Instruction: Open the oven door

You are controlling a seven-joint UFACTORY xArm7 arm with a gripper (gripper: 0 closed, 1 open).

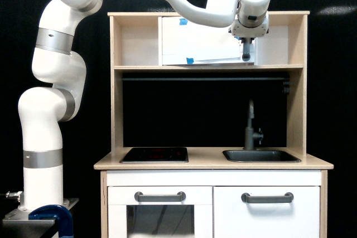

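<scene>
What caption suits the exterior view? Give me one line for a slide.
White robot arm's end effector at the vertical grey handle of the white rectangular oven door on a wooden play kitchen's upper shelf.
</scene>
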